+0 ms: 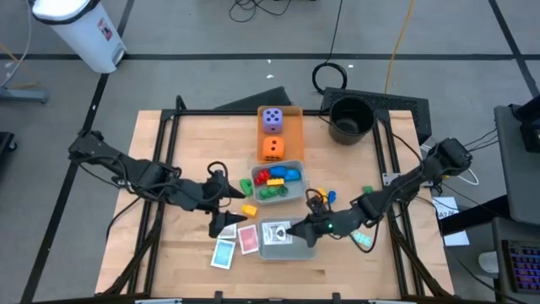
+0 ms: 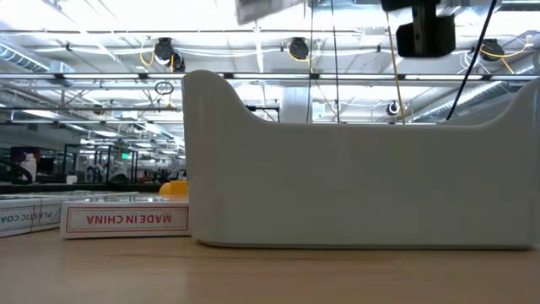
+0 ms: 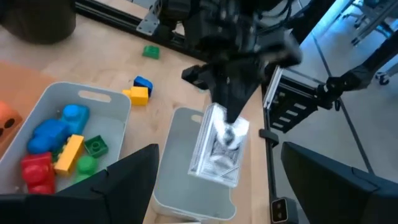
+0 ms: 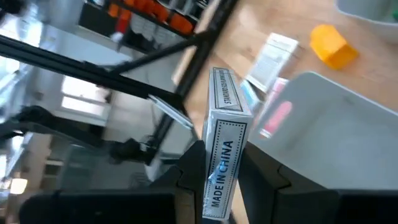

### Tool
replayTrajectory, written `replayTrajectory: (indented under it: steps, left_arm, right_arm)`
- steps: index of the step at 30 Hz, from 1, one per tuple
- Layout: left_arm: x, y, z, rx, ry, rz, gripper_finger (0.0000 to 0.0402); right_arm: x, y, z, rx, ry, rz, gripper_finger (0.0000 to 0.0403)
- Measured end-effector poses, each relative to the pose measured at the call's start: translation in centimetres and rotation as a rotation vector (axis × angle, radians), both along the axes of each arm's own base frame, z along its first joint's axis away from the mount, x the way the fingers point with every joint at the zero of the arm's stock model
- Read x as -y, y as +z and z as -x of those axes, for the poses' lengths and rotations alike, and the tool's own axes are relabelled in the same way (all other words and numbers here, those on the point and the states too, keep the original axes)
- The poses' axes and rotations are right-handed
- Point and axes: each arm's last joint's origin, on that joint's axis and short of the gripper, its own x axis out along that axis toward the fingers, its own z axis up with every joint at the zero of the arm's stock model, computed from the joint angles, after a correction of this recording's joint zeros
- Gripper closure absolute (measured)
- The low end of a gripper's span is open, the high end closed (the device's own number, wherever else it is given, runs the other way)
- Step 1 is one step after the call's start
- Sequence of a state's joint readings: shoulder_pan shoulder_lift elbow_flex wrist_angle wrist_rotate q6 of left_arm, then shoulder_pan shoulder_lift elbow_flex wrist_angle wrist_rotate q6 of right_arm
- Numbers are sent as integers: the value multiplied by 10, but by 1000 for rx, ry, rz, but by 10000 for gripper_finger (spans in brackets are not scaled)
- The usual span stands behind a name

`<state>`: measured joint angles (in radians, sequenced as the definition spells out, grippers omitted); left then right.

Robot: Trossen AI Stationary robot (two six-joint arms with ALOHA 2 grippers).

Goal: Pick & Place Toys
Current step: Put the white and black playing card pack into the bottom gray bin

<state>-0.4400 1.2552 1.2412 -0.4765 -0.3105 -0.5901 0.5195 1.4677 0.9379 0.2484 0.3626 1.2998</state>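
1. My right gripper [image 1: 291, 228] was clamped on a white card box [image 4: 225, 146], pinched by its narrow end so the box stood out past the fingers, printed side edge facing the wrist camera.

2. I judged that end-on grip was meant to let the box drop flat into the grey tray [image 1: 287, 247] below it; from above, the box hung over the tray's left part, and from the left wrist camera it sat tilted above the tray floor, not yet resting there as far as I could tell.

3. My left gripper [image 1: 229, 213] waited with its fingers spread wide and nothing between them, just left of that tray and above the loose cards, clear of the right arm's path.

4. On the bare wood beside it lay the pink card box [image 1: 248, 239] and the teal card box [image 1: 224, 253], close together, still to be collected.

5. A yellow brick [image 1: 250, 209] sat just above them, outside the second grey tray [image 1: 297, 190], which already held red, blue, green and yellow bricks.

6. Farther back, the purple die [image 1: 272, 120] and orange die [image 1: 272, 149] sat on the flat orange tray [image 1: 293, 112].

7. Stray bricks remained near the right arm: a blue brick [image 1: 331, 195] and a green brick [image 1: 368, 191].
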Motion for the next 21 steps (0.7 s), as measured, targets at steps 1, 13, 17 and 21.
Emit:
replayTrajectory:
  steps: [1,13,17,21]
  left_arm:
    - [0,-1,0,5,1,3,62]
    - [0,0,-1,18,6,20,62]
    - [0,0,-1,17,7,19,62]
    - [0,0,-1,17,6,18,62]
  right_arm:
    - [0,-4,-1,-20,3,10,340]
    - [7,-32,-6,-205,31,63,340]
    - [7,-35,-4,-243,49,59,340]
    - [10,-39,-2,-293,45,84,340]
